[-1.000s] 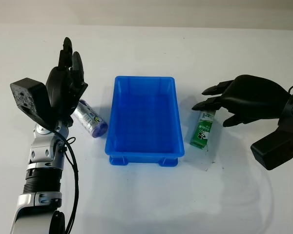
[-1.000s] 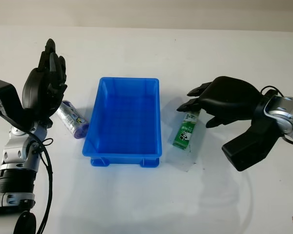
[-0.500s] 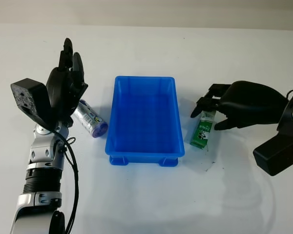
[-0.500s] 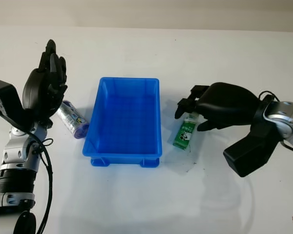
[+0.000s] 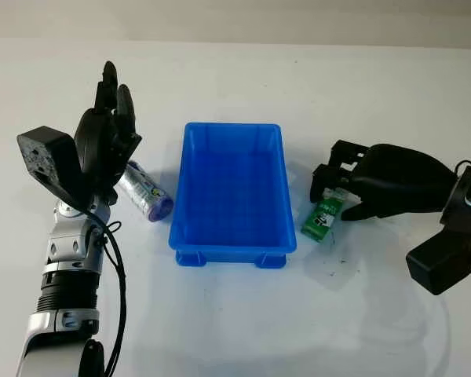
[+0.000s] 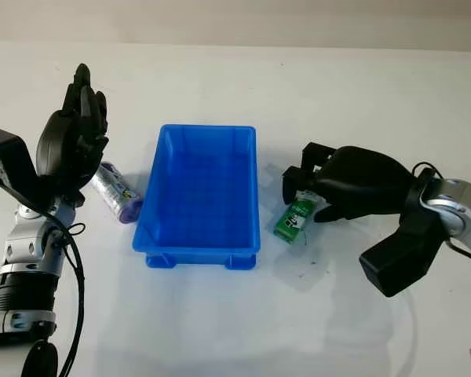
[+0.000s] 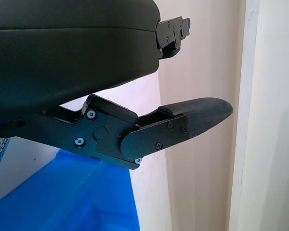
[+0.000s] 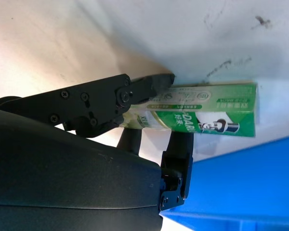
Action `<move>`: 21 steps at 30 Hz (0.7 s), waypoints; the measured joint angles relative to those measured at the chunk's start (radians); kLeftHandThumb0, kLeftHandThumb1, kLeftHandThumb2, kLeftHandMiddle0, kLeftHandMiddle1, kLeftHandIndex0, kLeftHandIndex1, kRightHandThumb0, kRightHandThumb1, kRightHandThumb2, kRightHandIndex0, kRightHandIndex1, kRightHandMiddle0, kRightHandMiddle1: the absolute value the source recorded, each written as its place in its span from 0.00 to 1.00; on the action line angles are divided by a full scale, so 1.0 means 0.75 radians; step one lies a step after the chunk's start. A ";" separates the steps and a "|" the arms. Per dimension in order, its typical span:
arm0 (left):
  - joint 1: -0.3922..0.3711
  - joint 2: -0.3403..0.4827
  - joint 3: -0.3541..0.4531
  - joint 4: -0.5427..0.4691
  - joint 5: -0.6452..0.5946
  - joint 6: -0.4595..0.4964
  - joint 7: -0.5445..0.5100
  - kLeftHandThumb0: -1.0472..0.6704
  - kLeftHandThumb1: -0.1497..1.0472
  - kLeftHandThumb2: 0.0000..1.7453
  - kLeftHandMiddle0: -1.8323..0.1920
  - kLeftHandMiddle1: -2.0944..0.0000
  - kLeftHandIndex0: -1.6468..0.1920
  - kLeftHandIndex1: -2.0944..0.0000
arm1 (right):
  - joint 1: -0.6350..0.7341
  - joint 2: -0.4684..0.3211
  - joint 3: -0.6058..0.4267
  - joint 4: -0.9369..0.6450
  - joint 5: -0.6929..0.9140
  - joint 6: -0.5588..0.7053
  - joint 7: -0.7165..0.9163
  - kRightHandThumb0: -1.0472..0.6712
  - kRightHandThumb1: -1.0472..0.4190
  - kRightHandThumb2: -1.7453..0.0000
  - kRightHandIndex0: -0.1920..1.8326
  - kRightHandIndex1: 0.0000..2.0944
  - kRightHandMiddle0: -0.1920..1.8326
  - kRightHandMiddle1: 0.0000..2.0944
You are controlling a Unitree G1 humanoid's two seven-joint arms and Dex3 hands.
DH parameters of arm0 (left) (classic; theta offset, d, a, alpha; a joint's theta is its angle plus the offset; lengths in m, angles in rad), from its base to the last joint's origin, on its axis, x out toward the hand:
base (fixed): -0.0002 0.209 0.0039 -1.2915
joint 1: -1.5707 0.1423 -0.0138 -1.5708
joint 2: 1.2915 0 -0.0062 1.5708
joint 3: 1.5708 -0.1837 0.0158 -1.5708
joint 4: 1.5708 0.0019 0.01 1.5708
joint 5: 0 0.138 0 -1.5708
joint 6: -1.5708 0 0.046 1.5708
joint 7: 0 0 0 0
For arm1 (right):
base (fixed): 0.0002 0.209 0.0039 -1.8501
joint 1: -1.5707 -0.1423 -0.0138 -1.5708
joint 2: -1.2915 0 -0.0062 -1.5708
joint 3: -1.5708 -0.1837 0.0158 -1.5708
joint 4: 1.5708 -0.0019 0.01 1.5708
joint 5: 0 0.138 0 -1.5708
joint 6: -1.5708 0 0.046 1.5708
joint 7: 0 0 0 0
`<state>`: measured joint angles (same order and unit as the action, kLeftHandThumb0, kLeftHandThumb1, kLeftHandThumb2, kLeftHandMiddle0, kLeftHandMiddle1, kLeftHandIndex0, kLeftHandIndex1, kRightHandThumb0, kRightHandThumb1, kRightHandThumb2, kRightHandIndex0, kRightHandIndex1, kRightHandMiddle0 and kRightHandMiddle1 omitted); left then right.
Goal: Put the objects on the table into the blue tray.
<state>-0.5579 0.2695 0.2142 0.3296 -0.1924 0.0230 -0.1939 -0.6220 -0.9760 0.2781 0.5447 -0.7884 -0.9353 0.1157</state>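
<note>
A blue tray point(image 5: 232, 188) is sitting in the middle of the white surface point(image 5: 235, 314), and nothing is lying inside it. A small tube point(image 5: 144, 190) with a purple end is lying on the surface just beside the tray's left wall, pointing at a slant. The left hand point(image 5: 104, 137) is open and holding nothing, and it is hanging in the air above that tube, fingers pointing up and away from the robot. A black cable point(image 5: 118, 290) is looping down beside the left arm.

On the other side of the tray, a green box point(image 5: 323, 219) is lying near the tray's right wall, not touching it. The tray's wall is standing between the box and the inside of the tray.

The right hand point(image 6: 318, 192) is reaching in from the right and is closing its fingers point(image 8: 135, 91) around the far end of the box. In the right wrist view the box point(image 8: 209, 115) is sitting between the fingers, with the blue tray point(image 8: 250, 192) close by
</note>
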 measured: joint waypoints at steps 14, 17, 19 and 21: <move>0.000 0.001 0.000 -0.009 0.001 0.017 0.005 0.17 1.00 0.41 1.00 1.00 1.00 1.00 | -0.060 0.034 0.100 0.025 -0.313 0.074 -0.391 0.29 0.00 0.81 0.44 0.98 0.22 0.85; 0.000 0.001 0.000 -0.017 0.002 0.025 0.007 0.17 1.00 0.40 1.00 1.00 1.00 1.00 | -0.065 0.034 0.121 0.018 -0.367 0.131 -0.464 0.29 0.00 0.79 0.61 1.00 0.31 0.98; 0.000 0.001 0.000 -0.020 0.003 0.033 0.009 0.17 1.00 0.40 1.00 1.00 1.00 1.00 | -0.067 0.035 0.124 0.020 -0.369 0.163 -0.482 0.30 0.00 0.80 0.62 1.00 0.40 0.99; 0.000 0.002 0.000 -0.025 0.005 0.036 0.009 0.17 1.00 0.41 1.00 1.00 1.00 1.00 | -0.074 0.052 0.120 0.051 -0.307 0.181 -0.450 0.31 0.00 0.81 0.58 1.00 0.44 1.00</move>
<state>-0.5577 0.2706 0.2141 0.3112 -0.1888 0.0497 -0.1870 -0.6776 -0.9373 0.3682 0.5831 -1.0184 -0.7996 -0.2222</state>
